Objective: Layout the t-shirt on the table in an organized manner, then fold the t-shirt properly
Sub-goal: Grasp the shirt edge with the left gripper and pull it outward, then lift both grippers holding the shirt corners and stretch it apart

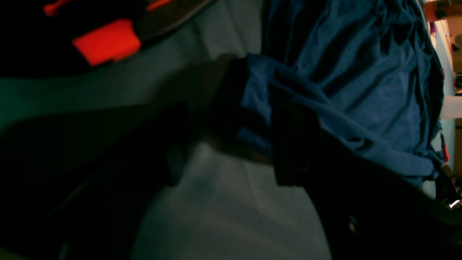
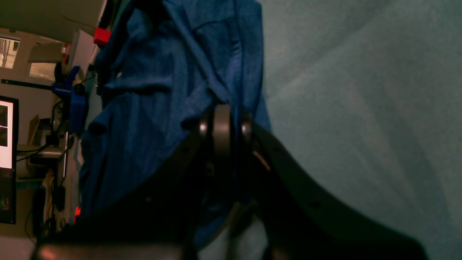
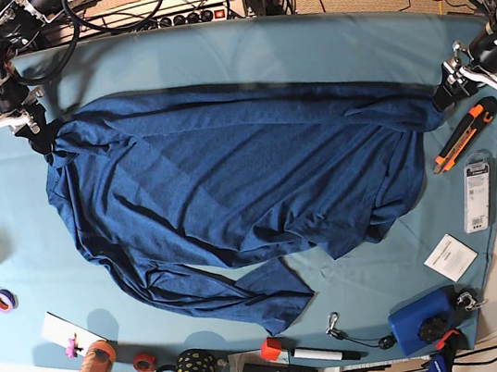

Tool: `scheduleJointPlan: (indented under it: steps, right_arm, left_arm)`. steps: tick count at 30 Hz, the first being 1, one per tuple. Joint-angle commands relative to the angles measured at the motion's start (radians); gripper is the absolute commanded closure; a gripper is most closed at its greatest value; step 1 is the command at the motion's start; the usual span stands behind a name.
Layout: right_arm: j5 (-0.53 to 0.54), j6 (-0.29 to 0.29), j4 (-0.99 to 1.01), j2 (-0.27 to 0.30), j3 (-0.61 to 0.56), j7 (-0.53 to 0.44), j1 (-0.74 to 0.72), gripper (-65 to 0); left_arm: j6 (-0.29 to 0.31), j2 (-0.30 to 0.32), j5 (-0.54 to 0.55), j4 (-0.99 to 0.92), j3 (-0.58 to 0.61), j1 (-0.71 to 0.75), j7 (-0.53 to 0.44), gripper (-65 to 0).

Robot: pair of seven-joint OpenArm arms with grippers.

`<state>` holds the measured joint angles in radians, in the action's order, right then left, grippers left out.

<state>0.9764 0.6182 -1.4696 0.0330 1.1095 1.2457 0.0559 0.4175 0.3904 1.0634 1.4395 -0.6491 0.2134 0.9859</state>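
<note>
Your t-shirt lies spread across the middle of the table in the base view, still rumpled, with one sleeve trailing toward the lower centre of the frame.

Your right hand sits at the upper left of the base view, at the shirt's corner there. In the right wrist view its jaws are pressed together on a fold of the navy fabric, which runs up and away from the fingertips.

Your left hand is at the right edge of the base view, at the shirt's other end. In the left wrist view its jaws stand wide apart; one dark finger lies over the blue cloth, and the fabric's edge sits between the jaws, but they are not clamped on it.

An orange utility knife lies just below that hand.
</note>
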Motion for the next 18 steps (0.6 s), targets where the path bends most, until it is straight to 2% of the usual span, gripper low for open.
scheduleJointPlan:
  steps: [1,6,14,16,18]
  right_arm:
    - [0.029,0.007,-0.014,0.016,0.002,-0.01,-0.005,0.0]
    - [0.029,0.007,-0.014,0.017,0.002,-0.01,-0.006,0.0]
    - [0.029,0.007,-0.014,0.016,0.002,-0.006,-0.005,0.0]
    - [0.028,0.007,-0.014,0.016,0.002,-0.006,-0.005,0.0]
    - [0.028,0.007,-0.014,0.016,0.002,-0.006,-0.005,0.0]
  left_arm:
    - [-0.005,0.016,-0.006,0.011,-0.001,-0.012,-0.006,-36.9]
    - [-0.006,0.017,-0.016,0.011,0.02,-0.037,-0.01,-36.9]
    - [-0.017,0.009,-0.072,0.011,0.156,-0.062,-0.043,-36.8]
    - [-0.017,0.002,-0.077,0.011,0.162,-0.078,-0.042,-34.1]
    - [-0.017,-0.002,-0.077,0.011,0.162,-0.087,-0.04,-26.6]
